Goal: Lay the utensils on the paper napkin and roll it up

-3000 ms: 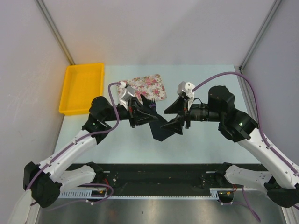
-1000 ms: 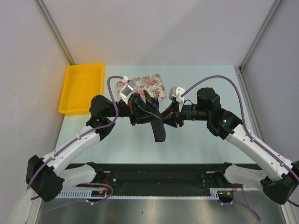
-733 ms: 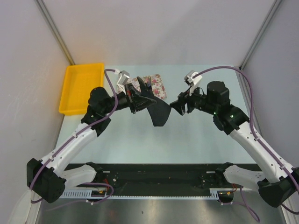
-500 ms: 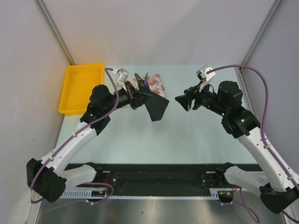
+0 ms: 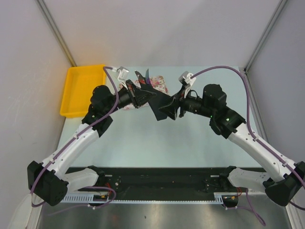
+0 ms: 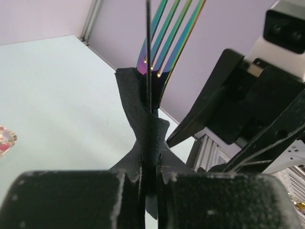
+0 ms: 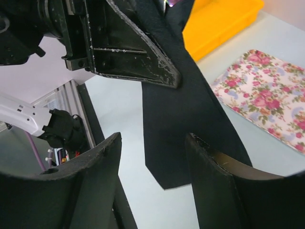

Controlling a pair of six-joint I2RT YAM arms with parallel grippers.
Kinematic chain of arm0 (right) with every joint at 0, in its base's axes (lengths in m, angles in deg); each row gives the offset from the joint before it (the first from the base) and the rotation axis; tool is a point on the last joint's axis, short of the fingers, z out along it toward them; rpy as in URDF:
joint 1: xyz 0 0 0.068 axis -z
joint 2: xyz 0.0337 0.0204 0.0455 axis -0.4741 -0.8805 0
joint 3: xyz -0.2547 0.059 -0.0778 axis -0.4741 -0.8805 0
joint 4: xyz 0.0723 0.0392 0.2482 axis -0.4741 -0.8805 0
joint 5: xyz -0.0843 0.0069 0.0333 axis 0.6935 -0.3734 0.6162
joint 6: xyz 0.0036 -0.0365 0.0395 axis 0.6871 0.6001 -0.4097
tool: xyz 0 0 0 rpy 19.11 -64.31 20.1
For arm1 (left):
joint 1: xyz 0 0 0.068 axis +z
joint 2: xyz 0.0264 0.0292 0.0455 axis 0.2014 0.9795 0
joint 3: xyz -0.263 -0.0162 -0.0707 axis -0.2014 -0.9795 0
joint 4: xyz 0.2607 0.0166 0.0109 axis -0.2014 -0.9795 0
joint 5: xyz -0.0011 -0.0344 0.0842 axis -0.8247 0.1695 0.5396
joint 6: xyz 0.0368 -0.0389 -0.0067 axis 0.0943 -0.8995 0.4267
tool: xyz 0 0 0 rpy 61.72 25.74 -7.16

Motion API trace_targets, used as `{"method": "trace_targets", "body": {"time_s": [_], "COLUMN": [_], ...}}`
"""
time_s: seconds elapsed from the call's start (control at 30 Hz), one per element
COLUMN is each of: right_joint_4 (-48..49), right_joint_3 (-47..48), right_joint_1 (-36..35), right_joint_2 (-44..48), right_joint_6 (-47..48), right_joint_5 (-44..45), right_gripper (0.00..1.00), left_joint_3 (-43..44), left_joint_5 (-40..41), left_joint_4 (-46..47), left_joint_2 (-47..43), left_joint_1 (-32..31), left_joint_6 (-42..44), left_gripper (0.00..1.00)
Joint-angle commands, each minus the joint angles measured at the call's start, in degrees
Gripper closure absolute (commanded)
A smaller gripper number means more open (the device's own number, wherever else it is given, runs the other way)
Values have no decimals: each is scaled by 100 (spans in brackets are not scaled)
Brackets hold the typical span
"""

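Left gripper clamps paper napkin and fork over floral tray, partly hiding it; right gripper wide alongside.

No readable text, no labels, brands, numbers or signs legible in any view

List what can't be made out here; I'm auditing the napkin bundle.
- Utensil handles: wrapped inside the paper napkin, every view.
- Fork tines: cut off by the left wrist view's top edge.
- Thin dark edge beside them: left wrist, too slim to identify.
- Floral tray: top view, partly behind left gripper and napkin.
- Right gripper touching napkin? Top view, black on black.
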Motion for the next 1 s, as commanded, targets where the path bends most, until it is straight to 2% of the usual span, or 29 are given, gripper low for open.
{"method": "trace_targets", "body": {"time_s": [0.0,0.47,0.73,0.97], "right_joint_4": [794,838,1012,1137], "right_joint_3": [-71,-273,-379,-414], "right_joint_1": [-90,-160,-143,-116], "right_joint_2": [-63,-55,24,33], "right_joint_6": [38,214,65,-216], "right_joint_5": [-225,-603,-1138,-1570], "right_gripper": [39,37,47,61], "left_joint_3": [308,44,35,62], "left_joint_5": [-276,-1348,-1709,-1911], "left_joint_4": [702,1986,2346,2575], "left_joint_2": [-94,-138,-86,-59], "left_joint_1": [25,-10,-62,-115], "left_joint_6": [-397,-916,-1127,-1276], "left_gripper": [100,100,100,100]}}
